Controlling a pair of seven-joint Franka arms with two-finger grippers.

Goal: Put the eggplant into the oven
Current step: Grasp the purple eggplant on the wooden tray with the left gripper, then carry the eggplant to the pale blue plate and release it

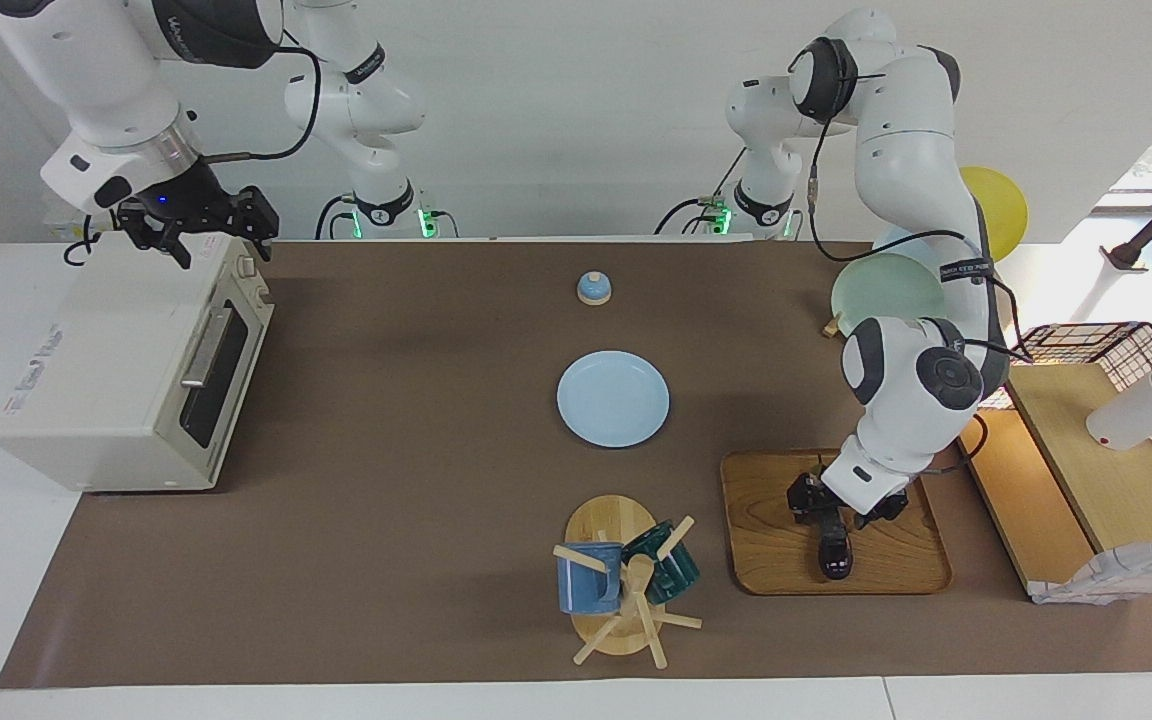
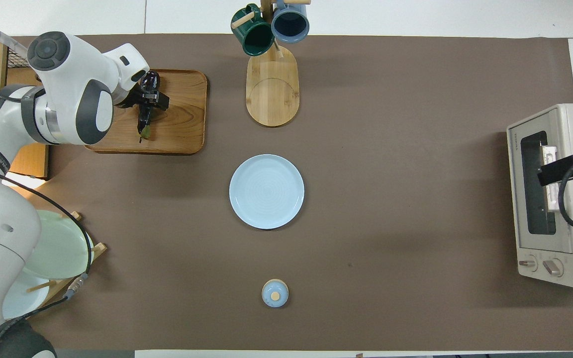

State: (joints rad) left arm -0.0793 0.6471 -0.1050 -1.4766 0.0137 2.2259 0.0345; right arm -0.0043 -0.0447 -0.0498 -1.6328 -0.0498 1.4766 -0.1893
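Glossy white rounded arm casings with dark grey joint caps; black cables looped alongside; black grippers; green base lights.

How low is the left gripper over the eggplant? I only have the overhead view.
Observer: In the facing view the left gripper is right down at the eggplant, around its middle. The eggplant lies on the wooden tray, not lifted.
Operator: Is the right gripper touching the oven? From above it covers the door handle.
Observer: No. The facing view shows the right gripper raised in the air, open and empty, above the oven, well clear of the handle.
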